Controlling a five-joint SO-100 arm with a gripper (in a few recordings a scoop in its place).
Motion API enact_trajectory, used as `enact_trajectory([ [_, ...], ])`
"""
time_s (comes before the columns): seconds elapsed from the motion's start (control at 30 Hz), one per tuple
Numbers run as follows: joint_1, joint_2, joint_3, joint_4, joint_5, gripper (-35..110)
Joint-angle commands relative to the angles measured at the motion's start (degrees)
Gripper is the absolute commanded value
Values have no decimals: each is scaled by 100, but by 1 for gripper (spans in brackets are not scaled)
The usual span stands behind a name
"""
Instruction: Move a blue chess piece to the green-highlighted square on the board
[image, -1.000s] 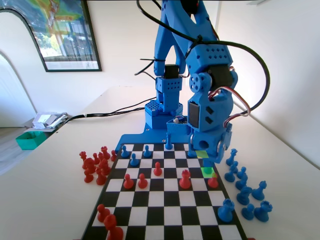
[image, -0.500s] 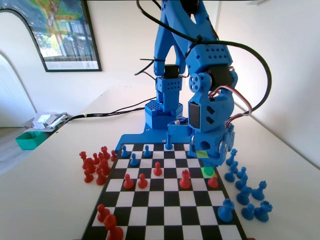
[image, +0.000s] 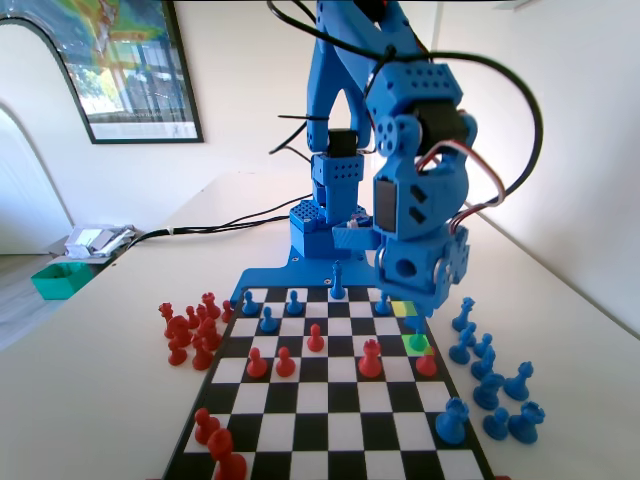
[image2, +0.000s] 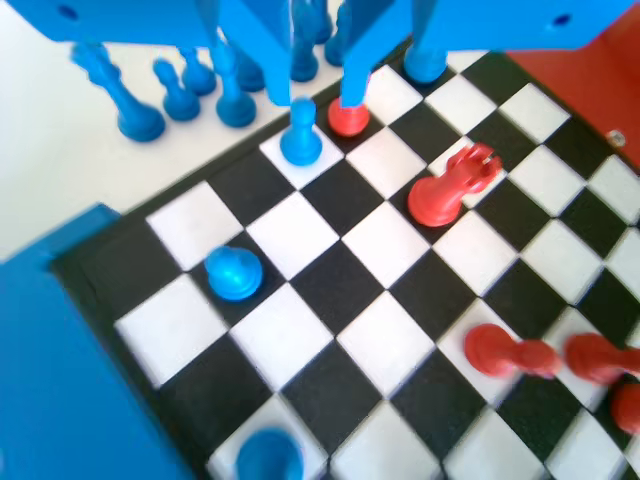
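A small blue pawn (image: 418, 341) (image2: 300, 136) stands upright and alone on the green-highlighted square (image: 409, 348), near the right edge of the board (image: 330, 432) in the fixed view. My gripper (image: 424, 306) (image2: 320, 96) hangs just above it, barely open. In the wrist view the two jaws end a little above the pawn's head, one on each side, and touch nothing. A yellow square (image: 404, 308) lies two rows behind the green one.
A red pawn (image: 426, 365) (image2: 348, 118) stands just in front of the green square, and a taller red piece (image: 370, 358) (image2: 447, 190) is close by. Several blue pieces (image: 490, 385) crowd the table right of the board, with red ones (image: 190, 330) on the left.
My gripper has lifted up from the green square, leaving the blue pawn standing on it. No other piece has moved.
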Motion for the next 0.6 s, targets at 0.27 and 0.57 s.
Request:
enact_trajectory([
  [0.27,-132,1547,-888,1485,1143,1],
  [0.57,422,3015,-1362,2900,2452,1],
])
